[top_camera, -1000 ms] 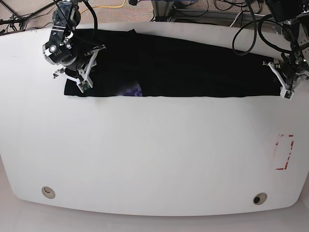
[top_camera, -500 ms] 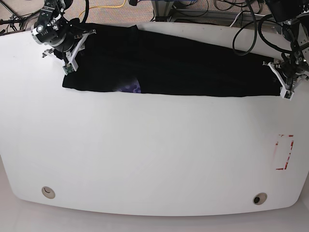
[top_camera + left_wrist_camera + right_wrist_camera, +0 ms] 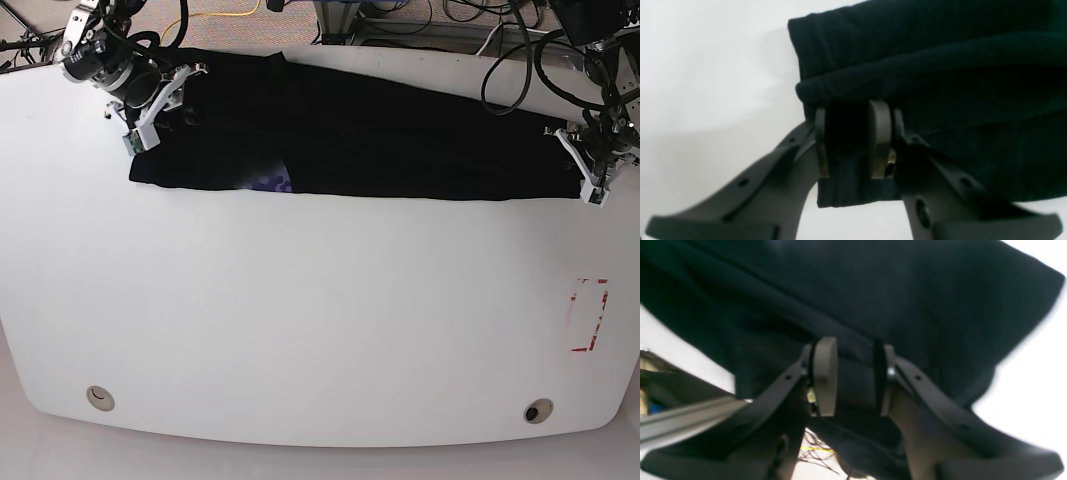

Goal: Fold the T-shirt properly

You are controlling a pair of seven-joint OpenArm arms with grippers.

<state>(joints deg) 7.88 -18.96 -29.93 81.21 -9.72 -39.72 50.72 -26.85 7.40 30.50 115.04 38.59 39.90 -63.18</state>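
From where I stand, the near part of the white bench (image 3: 300, 330) is smooth and bare apart from two round holes near its front edge, one toward the lower left (image 3: 98, 398) and one toward the lower right (image 3: 538, 411), and a red-outlined mark (image 3: 589, 314) at the right side. Farther back, across the upper part of the frame, the T-shirt (image 3: 400, 140) lies as a long black band, soft and matte, with a sliver of its blue-purple print (image 3: 270, 182) peeping out at the lower edge left of centre. At the right end of the band the left pincer (image 3: 592, 165) sits over the cloth; its wrist view shows the two grey pads set narrow with nothing pinched between them. At the upper left the right pincer (image 3: 150, 105) is lifted above the other end, set in the same narrow way, no cloth between its pads, with the fabric lying flat there. I judge the lengthwise fold done, since the shirt is already a strip, while bringing the ends together into a compact stack is not yet done.
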